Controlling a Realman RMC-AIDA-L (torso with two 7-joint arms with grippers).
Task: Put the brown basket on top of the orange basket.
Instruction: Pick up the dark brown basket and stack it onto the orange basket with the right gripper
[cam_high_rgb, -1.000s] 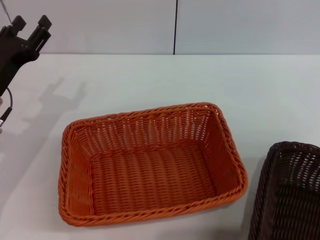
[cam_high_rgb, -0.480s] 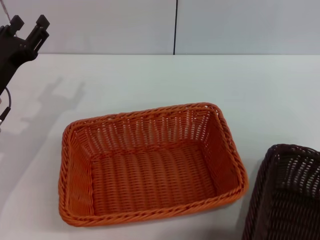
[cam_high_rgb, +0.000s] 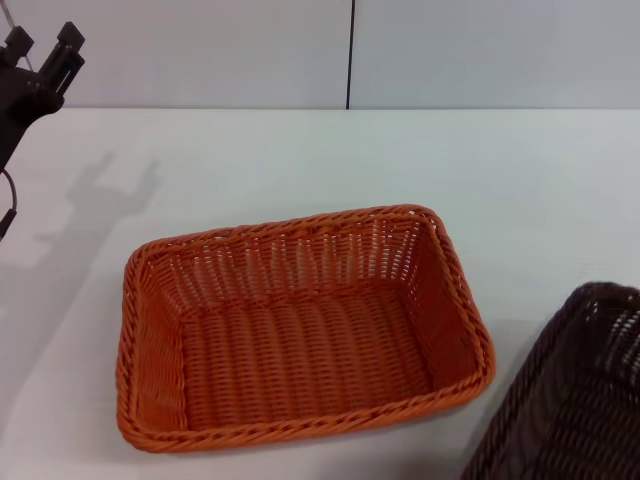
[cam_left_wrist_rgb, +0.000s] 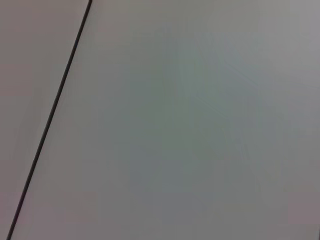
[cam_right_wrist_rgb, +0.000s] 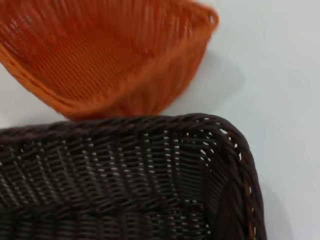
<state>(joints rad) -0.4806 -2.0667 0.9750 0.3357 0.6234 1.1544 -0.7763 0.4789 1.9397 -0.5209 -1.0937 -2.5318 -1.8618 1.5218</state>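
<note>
Squarely in the middle of the white table (cam_high_rgb: 300, 160) sits the orange basket (cam_high_rgb: 300, 330), flat on its base with its opening facing up and nothing inside it. To the robot's right of the orange basket, the brown basket (cam_high_rgb: 575, 400) shows only as a corner at the edge of the head view, its braided rim tilted rather than level; there is a strip of bare table between the two, so they are near each other but not touching. From the right wrist view the brown basket (cam_right_wrist_rgb: 125, 180) fills the near part of the picture, seen into its open-weave interior, and the orange basket (cam_right_wrist_rgb: 105, 55) lies just beyond its rim, again with a gap of table between. The right gripper is clamped on the brown basket. The left gripper (cam_high_rgb: 38, 48) hangs raised, well away from the orange basket on the robot's left, its two fingers apart and holding nothing.
</note>
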